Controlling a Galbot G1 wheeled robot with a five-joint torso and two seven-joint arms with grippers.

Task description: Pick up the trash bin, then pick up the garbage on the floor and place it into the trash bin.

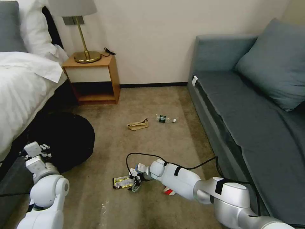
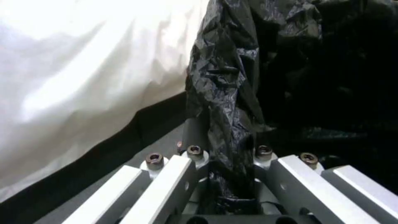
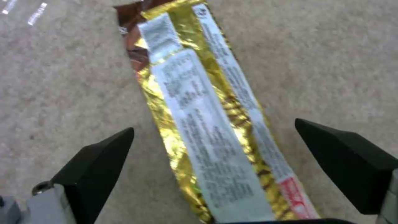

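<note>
Left gripper (image 2: 226,174) clenched on bin (image 1: 68,136) bag rim, holding it beside the bed for drop-off. Right gripper (image 3: 213,155) spread, straddling wrapper (image 3: 207,124) flat on floor (image 1: 165,140), ready to pinch.

No text can be read. The wrapper (image 3: 215,124), lying on the floor (image 3: 74,93) between the spread fingers of the right claw (image 3: 215,146), bears white panels of fine print and a red patch at the end nearest the claw, all too blurred. The bottle (image 1: 165,119), well beyond the claw, has a dark label, illegible.
</note>
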